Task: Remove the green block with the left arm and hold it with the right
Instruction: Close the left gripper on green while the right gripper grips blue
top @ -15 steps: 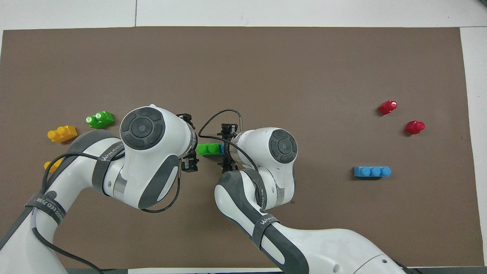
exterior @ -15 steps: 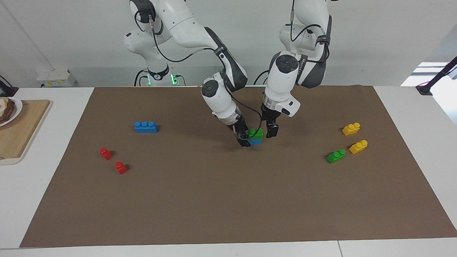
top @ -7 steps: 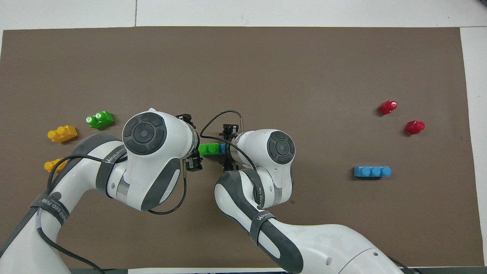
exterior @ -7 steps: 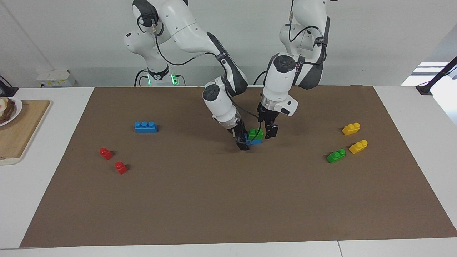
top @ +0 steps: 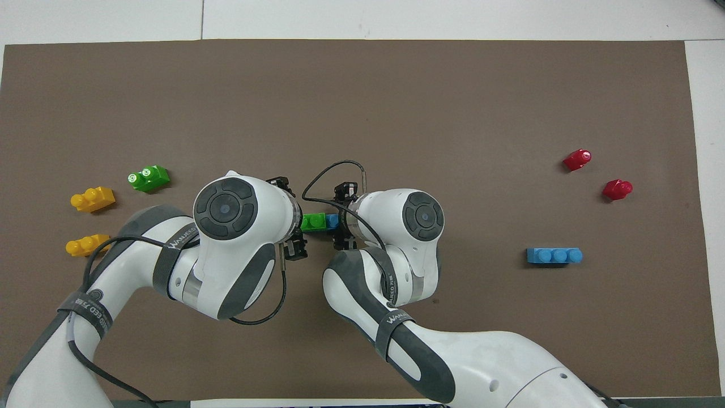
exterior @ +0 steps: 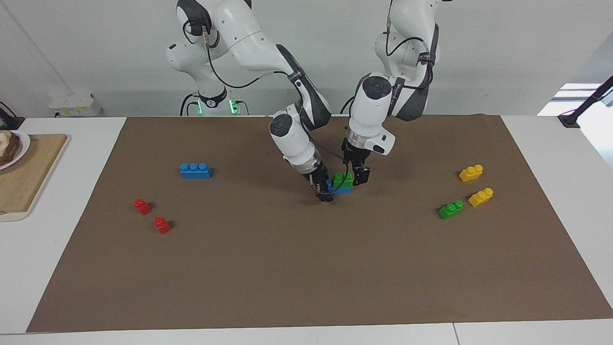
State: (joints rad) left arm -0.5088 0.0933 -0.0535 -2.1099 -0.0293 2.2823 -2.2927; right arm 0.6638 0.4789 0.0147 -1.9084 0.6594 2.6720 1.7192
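Note:
The green block point(exterior: 343, 179) point(top: 312, 221) sits pressed onto a short blue brick point(exterior: 341, 190) point(top: 332, 220) in the middle of the brown mat. My left gripper point(exterior: 353, 176) point(top: 294, 220) is above the green block's end toward the left arm. It is open, with its fingers still above the block. My right gripper point(exterior: 325, 190) point(top: 342, 221) is low at the blue brick's other end, against the mat. Its wrist hides how it meets the brick.
Toward the left arm's end lie another green brick point(exterior: 451, 209) and two yellow bricks point(exterior: 471, 172) point(exterior: 481, 197). Toward the right arm's end lie a blue three-stud brick point(exterior: 195, 170), two red pieces point(exterior: 142, 206) point(exterior: 162, 224), and a wooden board point(exterior: 24, 175) off the mat.
My left gripper has slid in toward the green block, still above it. My right gripper has settled in at the blue brick's end. The stack has shifted slightly.

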